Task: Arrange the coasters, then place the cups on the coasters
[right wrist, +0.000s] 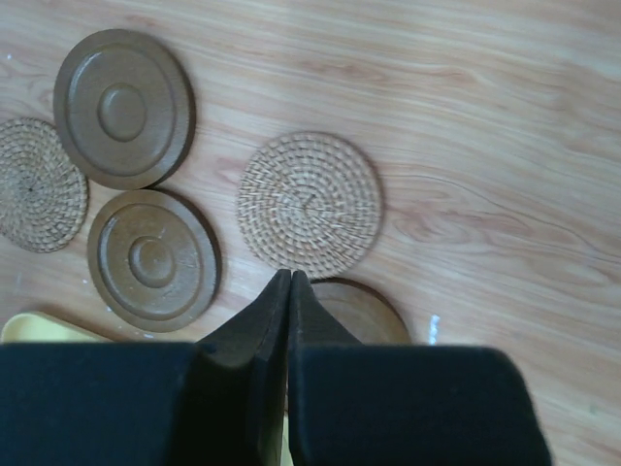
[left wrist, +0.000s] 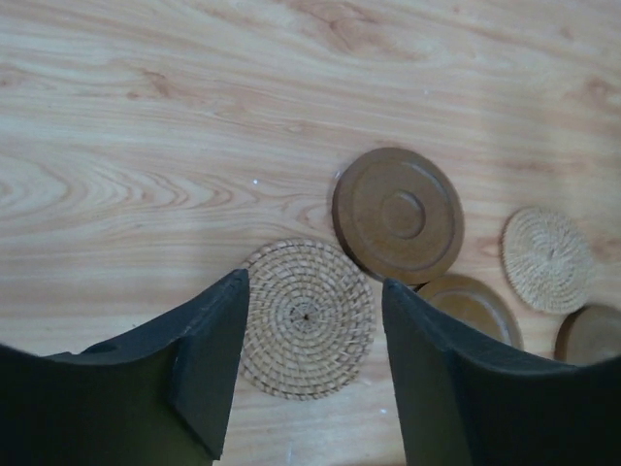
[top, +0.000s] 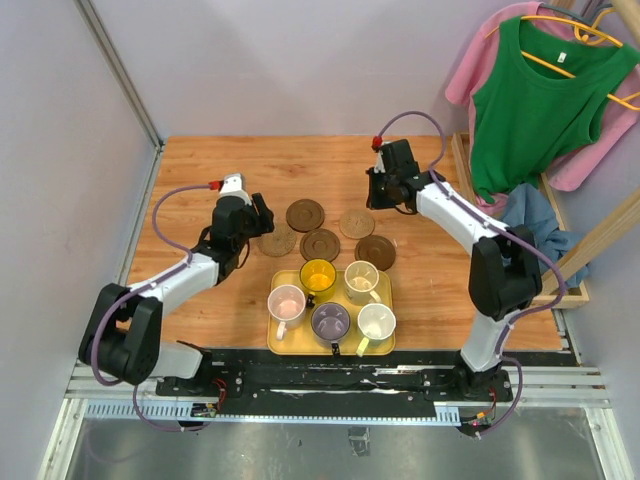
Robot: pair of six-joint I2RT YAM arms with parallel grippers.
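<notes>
Five coasters lie in a cluster on the wooden table beyond the tray: dark brown discs [top: 305, 214], [top: 320, 244], [top: 376, 252] and tan woven ones [top: 278, 240], [top: 357, 223]. My left gripper [top: 258, 215] [left wrist: 312, 282] hovers open over a tan woven coaster [left wrist: 307, 317] that lies flat between its fingers, untouched. My right gripper [top: 385, 190] [right wrist: 291, 276] is shut on nothing, its tips above the gap between a woven coaster [right wrist: 310, 204] and a half-hidden dark coaster [right wrist: 369, 309]. Five cups stand on the yellow tray [top: 272, 342]: yellow [top: 318, 275], cream [top: 361, 280], pink [top: 287, 303], grey-purple [top: 331, 321], pale green-white [top: 376, 322].
A wooden rack [top: 575, 255] with hanging green and pink clothes [top: 535, 95] and a blue cloth [top: 535, 215] stands off the table's right edge. Grey walls [top: 60, 150] close the left and back. Bare tabletop [top: 220, 160] lies behind the coasters.
</notes>
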